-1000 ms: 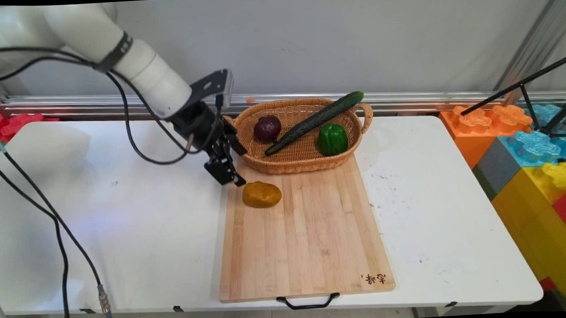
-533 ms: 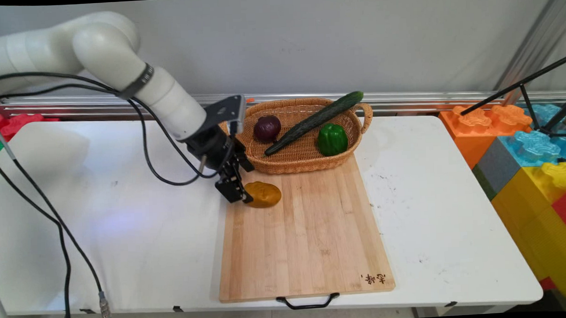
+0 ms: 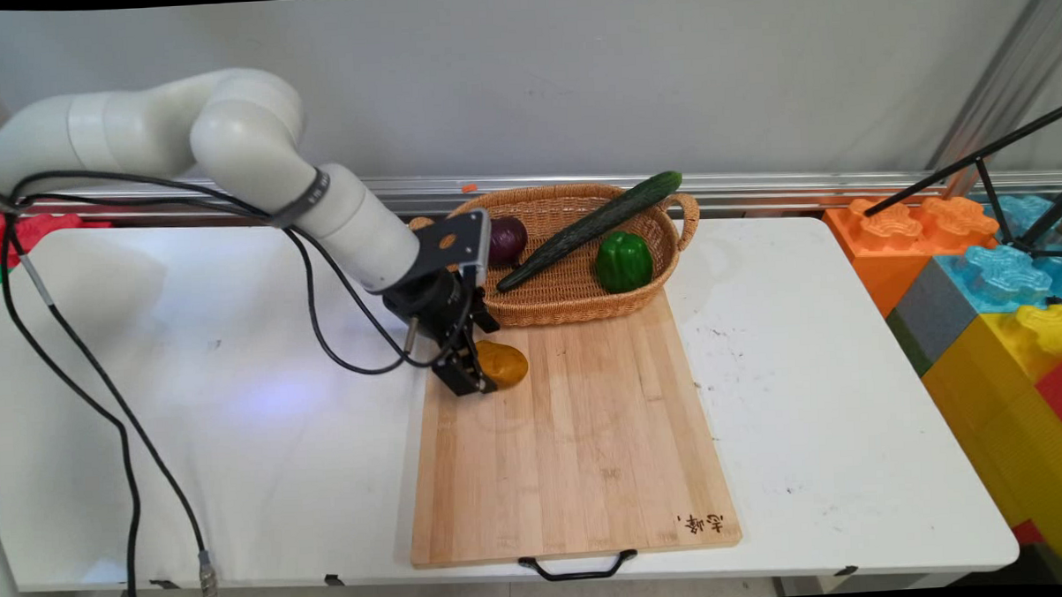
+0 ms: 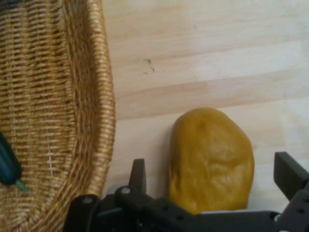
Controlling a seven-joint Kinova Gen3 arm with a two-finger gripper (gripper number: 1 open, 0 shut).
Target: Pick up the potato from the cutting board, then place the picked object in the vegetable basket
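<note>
1. The claw [image 4: 212, 181] stands spread wide, one finger on either side of a yellow-brown potato [image 4: 211, 159], not clamped on it.
2. The potato lies on a wooden cutting board [image 3: 580, 438], near a wicker basket [image 3: 575, 301] on the white surface [image 3: 235, 432].

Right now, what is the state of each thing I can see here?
gripper: open, fingers on either side of the potato
potato: lying on the cutting board, not lifted
cutting board: flat on the table
basket: upright, holding cucumber, green pepper, red onion
</note>
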